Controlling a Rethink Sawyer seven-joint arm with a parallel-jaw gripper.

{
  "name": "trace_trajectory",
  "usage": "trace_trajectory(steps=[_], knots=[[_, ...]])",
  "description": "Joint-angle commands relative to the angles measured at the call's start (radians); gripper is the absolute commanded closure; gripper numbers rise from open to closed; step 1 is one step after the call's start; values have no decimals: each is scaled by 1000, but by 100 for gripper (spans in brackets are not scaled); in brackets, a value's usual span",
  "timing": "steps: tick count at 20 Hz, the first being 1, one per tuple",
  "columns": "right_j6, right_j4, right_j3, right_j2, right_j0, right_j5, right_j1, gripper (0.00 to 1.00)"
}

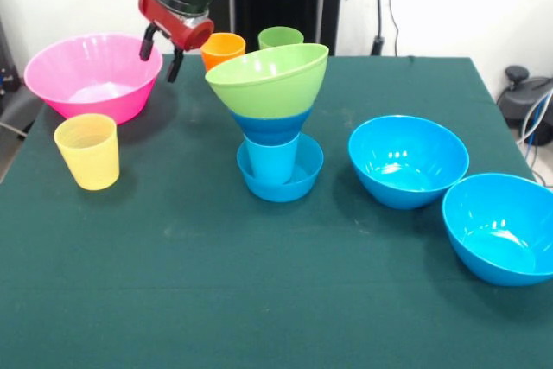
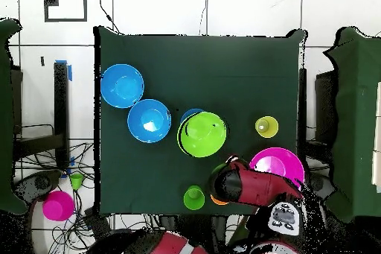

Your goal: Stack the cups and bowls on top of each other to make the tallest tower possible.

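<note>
The tower (image 1: 275,118) stands mid-table: a small blue bowl at the base, a light blue cup in it, a blue bowl above, and the lime green bowl (image 1: 270,81) tilted on top; from overhead the lime bowl (image 2: 202,134) hides the rest. My gripper (image 1: 161,51) is open and empty, hanging over the right rim of the big pink bowl (image 1: 93,76), its left rim in the overhead view (image 2: 279,164). The yellow cup (image 1: 88,151) stands in front of the pink bowl. The orange cup (image 1: 222,47) and green cup (image 1: 280,38) stand behind the tower. Two large blue bowls (image 1: 408,160) (image 1: 503,227) sit at the right.
The arm (image 2: 242,185) reaches over the table's robot side and covers most of the orange cup from overhead. The green cup (image 2: 194,197) is beside it. Cables and a black stand lie past the table's right edge (image 1: 523,97). A pink bowl (image 2: 58,206) and a green funnel lie on the floor.
</note>
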Motion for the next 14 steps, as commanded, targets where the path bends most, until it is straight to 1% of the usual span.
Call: trace_trajectory(steps=[1,5,14], knots=[[15,-56,-93,88,-29,-65,112,0],[27,-61,-108,79,-29,-92,144,0],[21,-70,-142,71,-38,-102,164,0]])
